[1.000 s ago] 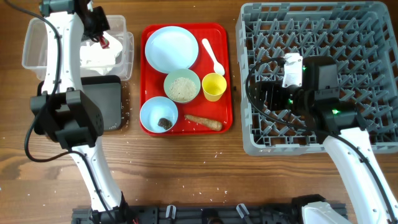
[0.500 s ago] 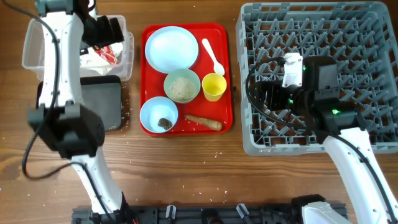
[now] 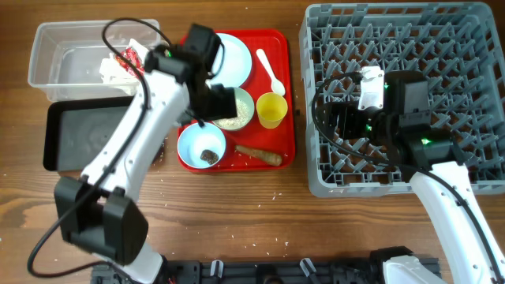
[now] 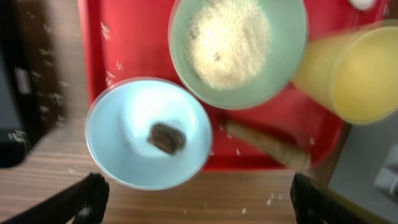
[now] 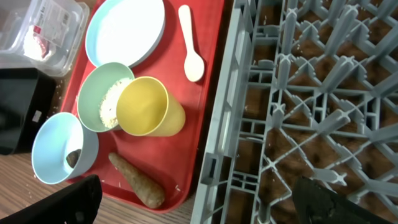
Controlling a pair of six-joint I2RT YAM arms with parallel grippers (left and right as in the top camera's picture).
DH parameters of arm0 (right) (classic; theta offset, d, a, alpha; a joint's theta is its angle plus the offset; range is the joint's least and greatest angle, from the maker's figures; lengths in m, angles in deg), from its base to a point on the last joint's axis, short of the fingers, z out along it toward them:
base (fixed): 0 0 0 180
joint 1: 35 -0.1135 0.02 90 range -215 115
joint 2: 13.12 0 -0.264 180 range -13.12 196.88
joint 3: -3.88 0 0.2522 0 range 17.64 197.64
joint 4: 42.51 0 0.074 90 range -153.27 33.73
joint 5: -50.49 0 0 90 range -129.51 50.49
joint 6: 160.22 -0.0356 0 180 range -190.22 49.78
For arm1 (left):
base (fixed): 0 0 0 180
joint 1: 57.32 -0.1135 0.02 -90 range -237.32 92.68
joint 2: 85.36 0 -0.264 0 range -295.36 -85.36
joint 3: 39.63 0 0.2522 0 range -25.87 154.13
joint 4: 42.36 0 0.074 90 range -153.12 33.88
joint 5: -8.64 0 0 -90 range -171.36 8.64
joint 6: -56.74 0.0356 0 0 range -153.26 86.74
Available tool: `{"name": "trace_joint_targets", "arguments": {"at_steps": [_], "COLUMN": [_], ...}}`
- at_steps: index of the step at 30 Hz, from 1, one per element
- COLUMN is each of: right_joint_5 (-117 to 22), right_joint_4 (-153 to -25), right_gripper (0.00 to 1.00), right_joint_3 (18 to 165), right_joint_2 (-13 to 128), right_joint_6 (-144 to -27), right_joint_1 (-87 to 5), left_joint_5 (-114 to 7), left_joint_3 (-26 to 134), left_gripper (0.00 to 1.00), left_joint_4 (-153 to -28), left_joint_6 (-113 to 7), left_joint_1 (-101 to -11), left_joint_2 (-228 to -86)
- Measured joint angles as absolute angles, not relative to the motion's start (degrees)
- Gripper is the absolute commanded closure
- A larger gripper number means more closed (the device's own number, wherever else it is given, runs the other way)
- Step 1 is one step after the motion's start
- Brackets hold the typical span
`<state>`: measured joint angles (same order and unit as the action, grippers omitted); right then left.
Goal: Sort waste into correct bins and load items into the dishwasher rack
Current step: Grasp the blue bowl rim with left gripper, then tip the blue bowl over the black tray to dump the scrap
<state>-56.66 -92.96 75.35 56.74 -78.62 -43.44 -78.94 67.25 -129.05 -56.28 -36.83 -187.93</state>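
Red tray (image 4: 124, 50) under left gripper (image 4: 198, 202), fingers apart; brown lump (image 4: 166, 137) in blue bowl (image 4: 121, 124) | right gripper (image 5: 199, 202) apart over grey rack (image 5: 298, 93)

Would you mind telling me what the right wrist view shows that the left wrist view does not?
Only the right wrist view: the plate, the pegs of the dishwasher rack, clear tub holding the red wrapper, and the right end effector. Only the left wrist view: the left end effector, open. Both: the red tray, green bowl of rice, blue bowl holding the dark lump, yellow cup, white spoon and root.
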Motion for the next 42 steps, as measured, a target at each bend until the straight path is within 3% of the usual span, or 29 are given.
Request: {"name": "trace_joint_targets", "arguments": {"at_steps": [4, 8, 10, 11, 16, 26, 32, 39, 42], "right_joint_5": [-56.66, -56.66, -56.66, -56.66, -56.66, -56.66, -56.66, -56.66, -56.66], "right_joint_4": [-92.91, -92.89, -92.87, -92.78, -92.69, -92.19, -92.02, -91.80, -91.80], "right_gripper": [0.00, 0.00, 0.00, 0.00, 0.00, 0.00, 0.00, 0.00, 0.00], "right_joint_3": [75.35, 75.35, 75.35, 75.35, 75.35, 75.35, 75.35, 75.35, 75.35], "right_joint_2": [56.74, 56.74, 56.74, 56.74, 56.74, 56.74, 56.74, 56.74, 56.74], "right_joint_6": [-78.62, -78.62, -78.62, -78.62, -78.62, -78.62, -78.62, -78.62, -78.62], "right_joint_1": [-43.44, -43.44, -43.44, -43.44, -43.44, -43.44, -43.44, -43.44, -43.44], "left_joint_5": [-78.66, -78.53, -78.59, -78.75, -78.64, -76.65, -64.71, -56.43, -54.99], "left_joint_3": [49.87, 39.64, 36.58, 35.67, 32.56, 37.44, 38.92, 38.92, 38.92], "left_gripper": [0.20, 0.35, 0.52, 0.66, 0.96, 0.96, 0.96, 0.96, 0.96], "left_joint_4": [-112.00, -103.00, -98.87, -96.81, -94.56, -102.12, -110.78, -115.54, -115.52], "left_joint_6": [-56.72, -57.29, -57.40, -57.51, -56.81, -56.06, -56.28, -48.70, -46.45], "left_joint_1": [-32.52, -32.20, -32.20, -32.20, -32.20, -33.90, -51.63, -75.76, -82.09], "left_joint_2": [-185.08, -185.74, -185.70, -185.26, -185.28, -178.90, -166.88, -166.02, -166.02]}}
